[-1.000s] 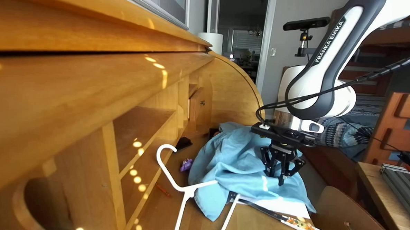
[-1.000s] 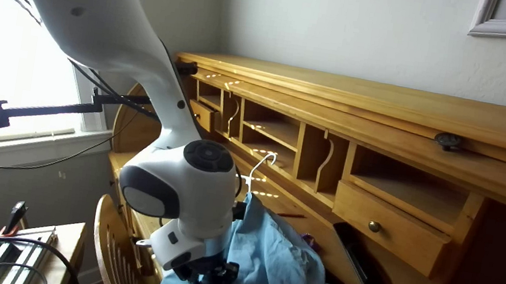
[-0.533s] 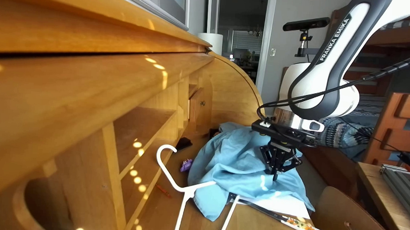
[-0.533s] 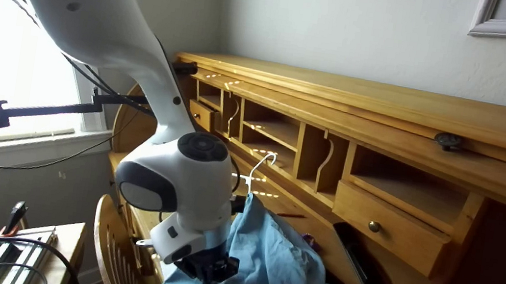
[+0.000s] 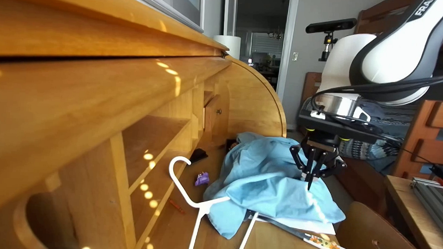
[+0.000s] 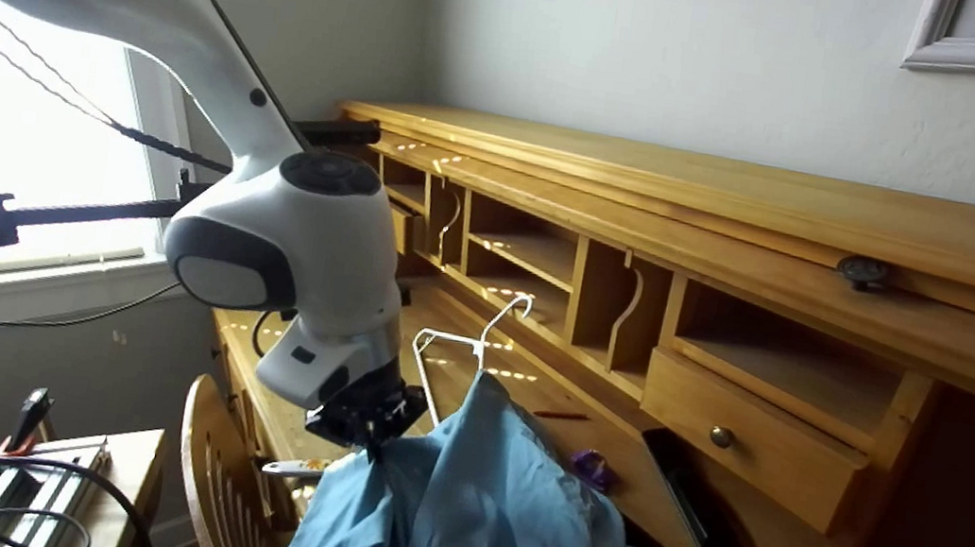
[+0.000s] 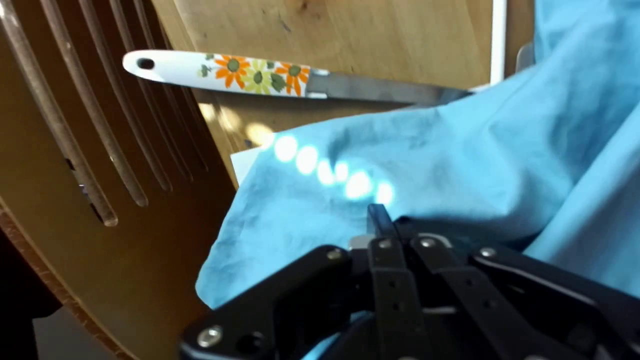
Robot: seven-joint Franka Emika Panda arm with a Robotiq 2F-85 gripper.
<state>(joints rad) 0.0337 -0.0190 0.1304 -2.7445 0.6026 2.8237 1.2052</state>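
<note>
A cloth (image 5: 267, 188) on the roll-top desk (image 5: 282, 241) reaches past the front edge beside a chair (image 5: 368, 226), covering part of a kitchen utensil (image 7: 292, 80); a clothes hanger (image 5: 204, 207) runs under or perhaps into the cloth. Near the back edge lies a crayon (image 6: 561, 415).

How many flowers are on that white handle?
3: on the handle, an orange flower nearest the hole, a yellow flower in the middle, and another orange flower nearest the blade. The underside is hidden and may have more.
</note>
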